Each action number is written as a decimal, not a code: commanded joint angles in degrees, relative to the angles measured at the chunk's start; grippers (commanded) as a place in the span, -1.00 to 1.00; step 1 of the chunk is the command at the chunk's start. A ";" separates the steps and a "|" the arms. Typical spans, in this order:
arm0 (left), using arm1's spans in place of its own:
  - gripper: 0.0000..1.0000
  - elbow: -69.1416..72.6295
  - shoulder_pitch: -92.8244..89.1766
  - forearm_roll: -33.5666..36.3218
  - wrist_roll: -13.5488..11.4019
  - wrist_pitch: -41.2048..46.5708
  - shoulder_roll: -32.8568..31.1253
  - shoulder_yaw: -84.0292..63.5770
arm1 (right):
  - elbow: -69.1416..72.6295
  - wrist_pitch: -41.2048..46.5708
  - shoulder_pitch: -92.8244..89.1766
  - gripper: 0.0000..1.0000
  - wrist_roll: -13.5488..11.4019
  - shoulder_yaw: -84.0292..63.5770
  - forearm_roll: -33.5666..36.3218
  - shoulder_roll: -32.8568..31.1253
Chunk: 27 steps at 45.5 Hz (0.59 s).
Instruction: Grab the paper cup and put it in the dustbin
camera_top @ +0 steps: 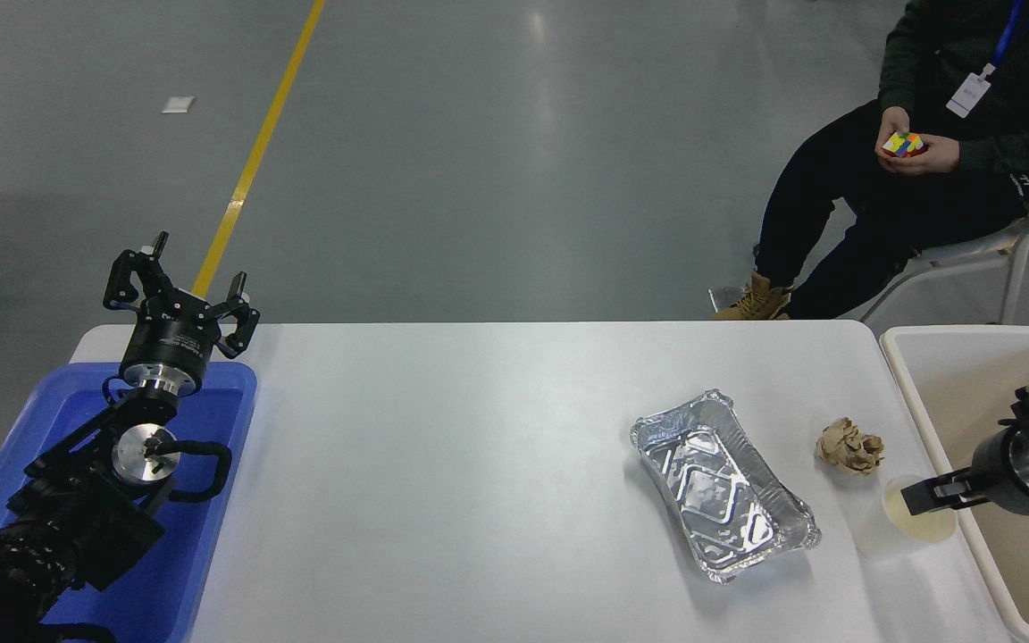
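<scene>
The small white paper cup stands upright on the white table, near its right edge and just below the crumpled tan paper ball. My right gripper comes in from the right edge, across the near wall of the cream-beige dustbin. Its dark tip lies over the cup's rim on the right side. I see it side-on, so I cannot tell whether it is open or shut. My left gripper is open and empty, parked above the blue tray at the far left.
A silver foil tray lies left of the paper ball and cup. A blue plastic tray lies under the left arm. A person sits on a chair beyond the table's far right corner, holding a coloured cube.
</scene>
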 commanded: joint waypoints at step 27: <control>0.98 0.00 0.00 0.00 0.00 0.00 0.00 0.00 | -1.96 -0.16 -2.75 -1.00 0.17 1.10 0.17 1.33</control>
